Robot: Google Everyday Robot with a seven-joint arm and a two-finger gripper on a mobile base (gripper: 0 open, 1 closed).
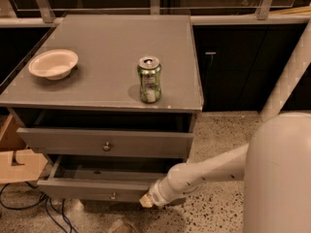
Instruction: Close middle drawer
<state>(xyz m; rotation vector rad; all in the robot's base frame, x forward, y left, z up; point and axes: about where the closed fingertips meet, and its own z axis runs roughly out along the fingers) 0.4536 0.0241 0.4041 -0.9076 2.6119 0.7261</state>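
Observation:
The middle drawer (92,189) is the lower of the two grey drawers in view. It is pulled out, its grey inside shows, and a small round knob (113,196) sits at the centre of its front. My gripper (145,201) is at the end of the white arm, low down against the right end of this drawer's front. The top drawer (104,142) above it stands slightly out, with a dark gap over it.
A green soda can (149,79) and a white bowl (53,63) stand on the grey cabinet top (107,42). A cardboard box (19,164) and cables (29,208) lie on the floor to the left. A white post (289,72) rises at the right.

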